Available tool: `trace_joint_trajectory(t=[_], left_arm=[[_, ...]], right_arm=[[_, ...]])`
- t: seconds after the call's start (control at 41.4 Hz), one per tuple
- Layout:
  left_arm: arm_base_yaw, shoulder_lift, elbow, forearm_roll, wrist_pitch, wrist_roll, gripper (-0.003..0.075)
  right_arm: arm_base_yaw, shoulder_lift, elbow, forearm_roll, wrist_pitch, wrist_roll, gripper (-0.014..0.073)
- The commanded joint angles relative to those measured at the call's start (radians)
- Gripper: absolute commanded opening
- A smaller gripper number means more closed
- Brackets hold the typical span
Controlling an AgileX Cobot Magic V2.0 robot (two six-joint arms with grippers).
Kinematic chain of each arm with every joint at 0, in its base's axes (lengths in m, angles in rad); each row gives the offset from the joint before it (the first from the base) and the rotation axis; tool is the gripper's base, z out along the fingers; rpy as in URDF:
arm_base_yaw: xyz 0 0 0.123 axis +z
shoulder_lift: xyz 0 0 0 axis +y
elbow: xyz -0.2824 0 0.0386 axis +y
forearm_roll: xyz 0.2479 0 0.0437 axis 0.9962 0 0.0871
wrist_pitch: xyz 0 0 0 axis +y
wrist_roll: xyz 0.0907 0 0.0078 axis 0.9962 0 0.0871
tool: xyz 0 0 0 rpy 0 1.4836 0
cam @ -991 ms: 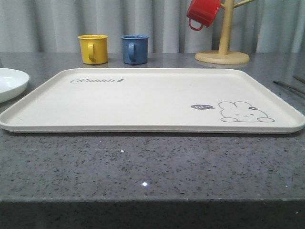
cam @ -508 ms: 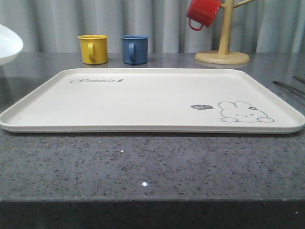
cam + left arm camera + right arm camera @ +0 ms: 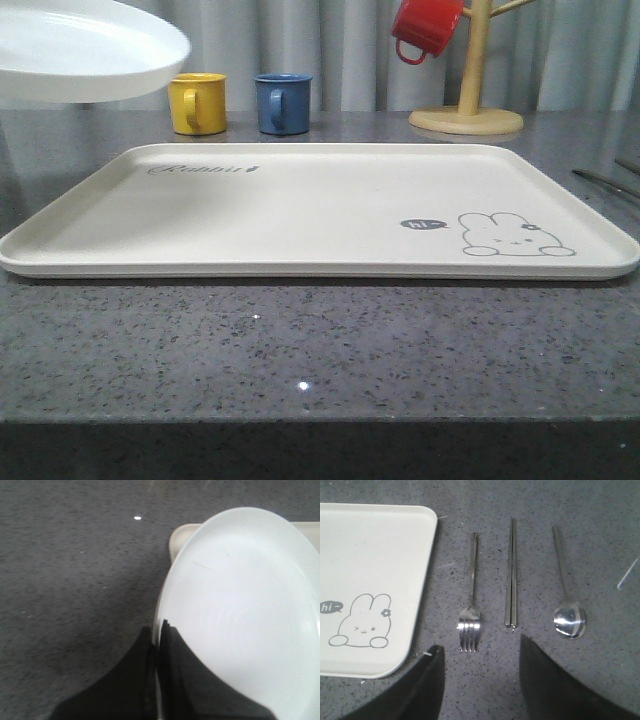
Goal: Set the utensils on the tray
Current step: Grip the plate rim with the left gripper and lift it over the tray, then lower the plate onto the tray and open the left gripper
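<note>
The grey bench (image 3: 320, 350) carries the cream tray (image 3: 300, 215), bare and waiting for cutlery. Over its far left corner hangs the white plate (image 3: 85, 50), pinched at its rim by the left claw (image 3: 159, 645), which is closed on it, probably to set it down on the tray. The right claw (image 3: 480, 680) hovers with its jaws part open and nothing between them, over cutlery lying in a row on the bench just beside the tray's rabbit corner: flat piece (image 3: 511, 572) in the middle, spoon (image 3: 568, 615) outermost, fork (image 3: 470, 617) nearest the tray, likely the first pick
</note>
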State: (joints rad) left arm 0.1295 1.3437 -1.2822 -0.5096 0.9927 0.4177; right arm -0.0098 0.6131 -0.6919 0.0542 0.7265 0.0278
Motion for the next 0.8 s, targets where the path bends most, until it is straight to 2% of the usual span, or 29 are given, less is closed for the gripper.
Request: trace_joint_trajectory(t=[0.0, 0.169, 0.338, 0.774], left_arm=[[-0.070, 0.012, -0.034, -0.082, -0.052, 0.001, -0.0018], [-0.177, 0.096, -0.034, -0.090, -0.068, 0.001, -0.0018], [-0.237, 0.176, -0.034, -0.108, -0.075, 0.001, -0.0018], [-0.255, 0.287, -0.034, -0.099, -0.110, 0.001, -0.0017]], right_arm=[[-0.004, 0.007, -0.029, -0.007, -0.062, -0.010, 0.0381], [-0.004, 0.007, -0.029, -0.007, -0.062, -0.010, 0.0381], [-0.004, 0.007, -0.029, -0.007, -0.062, -0.010, 0.0381], [-0.004, 0.007, -0.029, -0.007, -0.062, -0.010, 0.0381]])
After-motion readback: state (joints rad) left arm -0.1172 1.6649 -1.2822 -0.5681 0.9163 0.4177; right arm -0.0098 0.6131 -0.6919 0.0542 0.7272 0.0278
